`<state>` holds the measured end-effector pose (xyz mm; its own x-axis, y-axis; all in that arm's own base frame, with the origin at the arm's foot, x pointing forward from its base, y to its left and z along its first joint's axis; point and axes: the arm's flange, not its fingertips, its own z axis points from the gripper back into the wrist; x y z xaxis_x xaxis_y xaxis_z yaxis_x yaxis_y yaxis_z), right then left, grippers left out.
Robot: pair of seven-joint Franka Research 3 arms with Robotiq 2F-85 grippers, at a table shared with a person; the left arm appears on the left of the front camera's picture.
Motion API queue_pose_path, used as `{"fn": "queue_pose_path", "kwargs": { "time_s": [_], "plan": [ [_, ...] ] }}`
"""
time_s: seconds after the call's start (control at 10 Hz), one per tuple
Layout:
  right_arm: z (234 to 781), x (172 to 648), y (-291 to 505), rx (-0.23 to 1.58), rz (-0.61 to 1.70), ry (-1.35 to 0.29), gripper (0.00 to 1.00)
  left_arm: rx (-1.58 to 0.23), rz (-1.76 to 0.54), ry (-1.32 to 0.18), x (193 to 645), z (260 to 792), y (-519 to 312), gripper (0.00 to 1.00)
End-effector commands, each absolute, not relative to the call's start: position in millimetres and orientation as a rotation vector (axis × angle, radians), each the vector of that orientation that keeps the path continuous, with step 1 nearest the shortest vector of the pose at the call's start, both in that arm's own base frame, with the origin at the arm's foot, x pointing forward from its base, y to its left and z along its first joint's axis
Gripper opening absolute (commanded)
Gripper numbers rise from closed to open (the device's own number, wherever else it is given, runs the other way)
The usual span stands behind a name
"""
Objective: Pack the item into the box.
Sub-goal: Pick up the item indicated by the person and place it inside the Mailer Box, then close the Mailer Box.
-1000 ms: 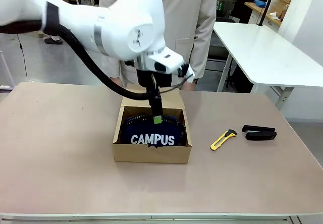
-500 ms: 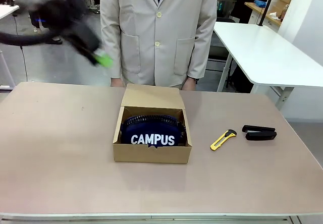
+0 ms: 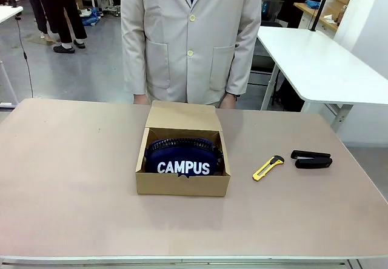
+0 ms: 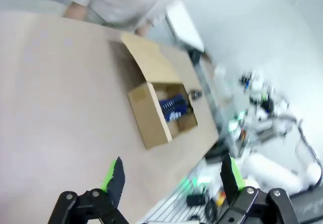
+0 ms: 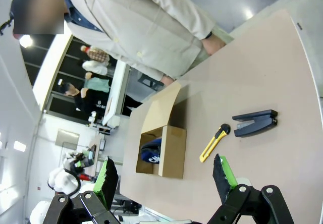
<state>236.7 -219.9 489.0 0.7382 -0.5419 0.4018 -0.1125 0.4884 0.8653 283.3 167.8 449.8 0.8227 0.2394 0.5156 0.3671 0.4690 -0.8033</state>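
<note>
The item (image 3: 183,160), a navy pouch with white "CAMPUS" lettering, lies inside the box (image 3: 182,187), a brown cardboard box at the table's middle whose lid flap stands open toward the person. In the left wrist view my left gripper (image 4: 171,178) hangs open and empty, high above the table, with the box (image 4: 151,118) and the item (image 4: 174,108) far below it. My right gripper (image 5: 165,176) is also open and empty, well off to one side of the box (image 5: 171,151), in which the item (image 5: 151,152) shows.
A yellow utility knife (image 3: 267,167) and a black stapler (image 3: 312,159) lie to the right of the box. A person in a beige coat (image 3: 188,39) stands at the far edge, hands low by the table. A white side table (image 3: 315,63) stands at the back right.
My left arm, which stood over the box with its fingers at the pouch, has swung up and to the left, out of the front view. The pouch stays in the box.
</note>
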Motion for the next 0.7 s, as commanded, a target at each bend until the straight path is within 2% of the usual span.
{"fn": "queue_pose_path", "kwargs": {
  "time_s": [0.0,0.6],
  "plan": [
    [490.3,238.3,-220.1,1.056,-0.268,-0.752,1.00,-1.026,-0.242,-0.555,307.3,490.2,128.4,1.00],
    [490.3,238.3,-220.1,1.056,-0.268,-0.752,1.00,-1.026,-0.242,-0.555,307.3,490.2,128.4,1.00]
  ]
}}
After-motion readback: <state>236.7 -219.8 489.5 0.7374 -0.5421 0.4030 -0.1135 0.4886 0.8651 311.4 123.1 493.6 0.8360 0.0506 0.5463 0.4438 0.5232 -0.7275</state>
